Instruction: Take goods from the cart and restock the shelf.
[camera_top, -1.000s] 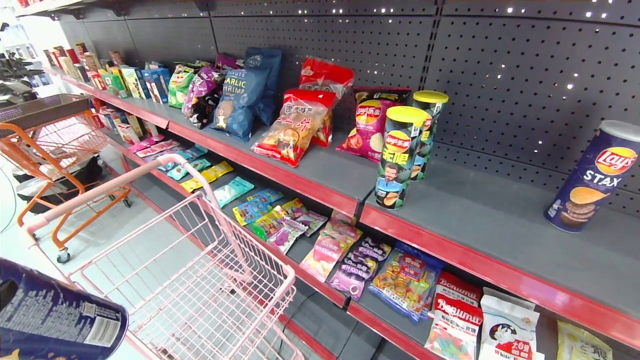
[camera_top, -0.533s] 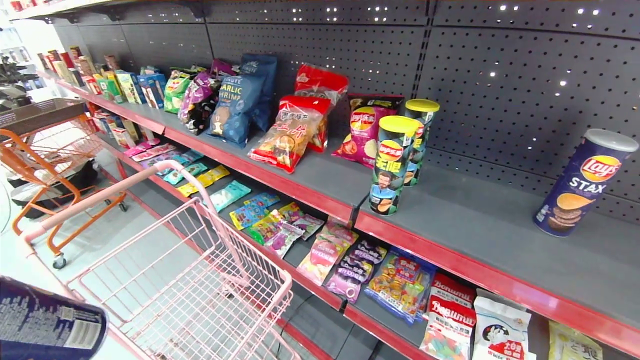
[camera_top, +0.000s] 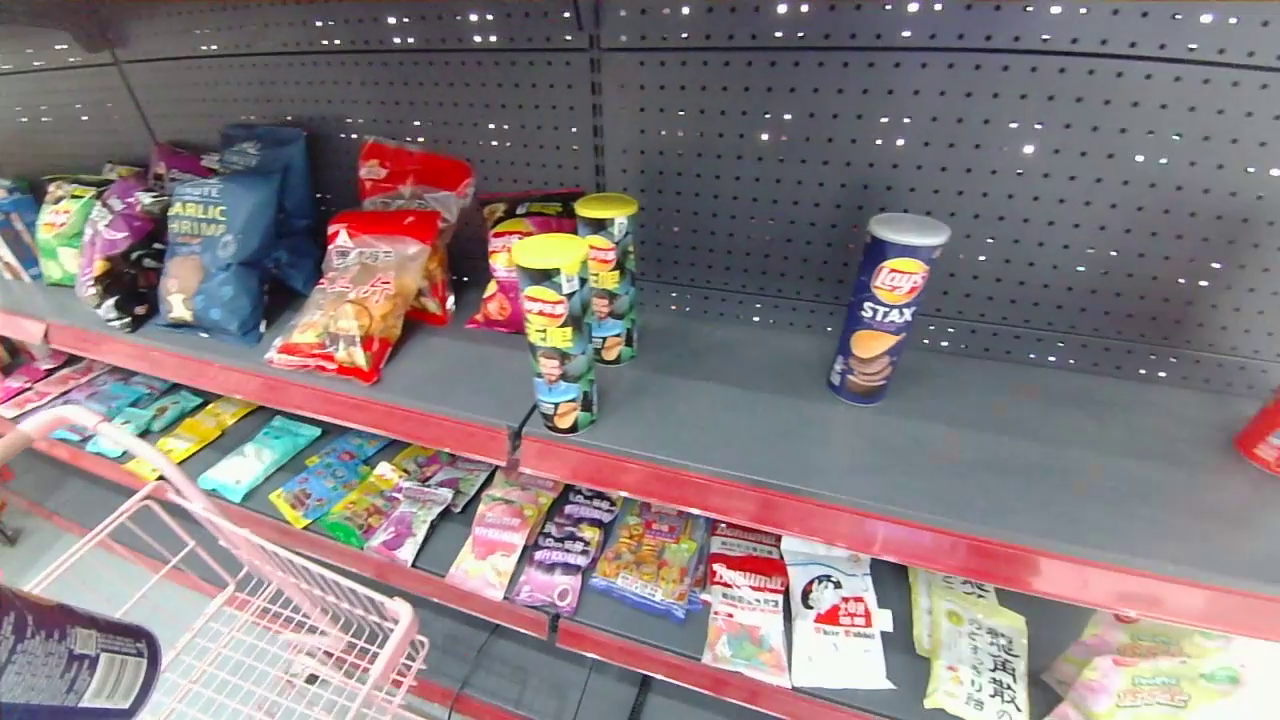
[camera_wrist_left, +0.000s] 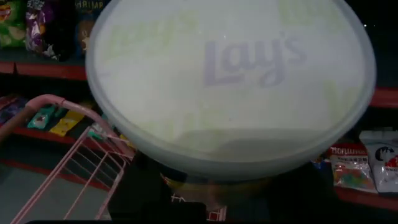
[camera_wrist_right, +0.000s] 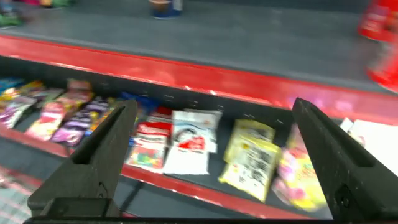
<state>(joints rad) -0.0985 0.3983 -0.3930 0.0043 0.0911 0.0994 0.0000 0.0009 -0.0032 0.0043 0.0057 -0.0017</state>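
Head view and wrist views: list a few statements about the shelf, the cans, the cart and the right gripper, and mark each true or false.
The blue can stands upright on the upper shelf. True.
The two yellow-lidded cans lie on their sides. False: both stand upright.
The right gripper is open, holding nothing. True.
The cart is orange. False: it is pink.
The held can has a red lid. False: its lid is pale.
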